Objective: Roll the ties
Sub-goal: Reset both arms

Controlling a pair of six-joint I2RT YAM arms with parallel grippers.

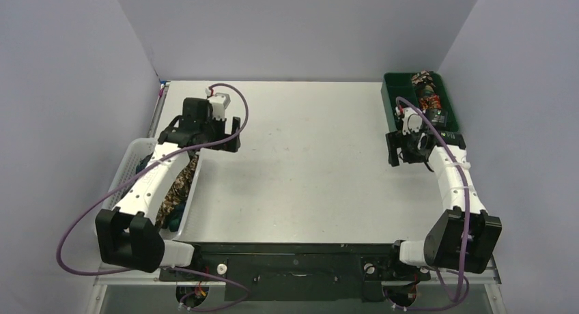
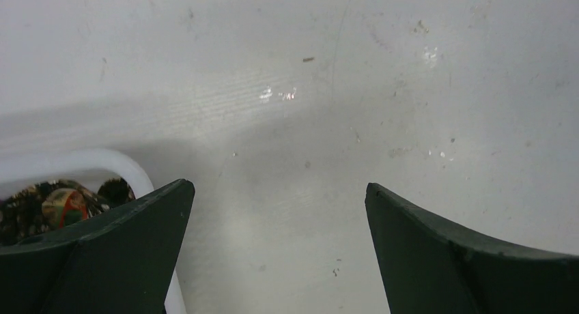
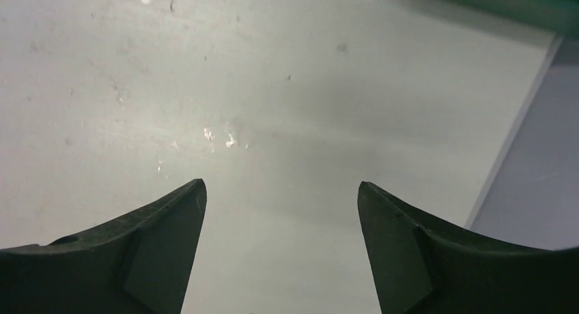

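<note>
Loose ties lie in the white mesh basket (image 1: 134,153) at the left: a brown-gold floral tie (image 1: 180,183) and a dark green tie (image 1: 175,216). The floral tie also shows in the left wrist view (image 2: 60,205), inside the basket's rim (image 2: 102,158). Rolled ties (image 1: 428,95) sit in the green tray (image 1: 392,90) at the far right. My left gripper (image 1: 236,134) (image 2: 276,186) is open and empty over bare table, just past the basket's far corner. My right gripper (image 1: 392,149) (image 3: 280,184) is open and empty over bare table, beside the tray's near end.
The grey table (image 1: 314,164) is walled on three sides. The left arm lies over the basket. The green tray's edge (image 3: 491,3) and the table's right edge show in the right wrist view.
</note>
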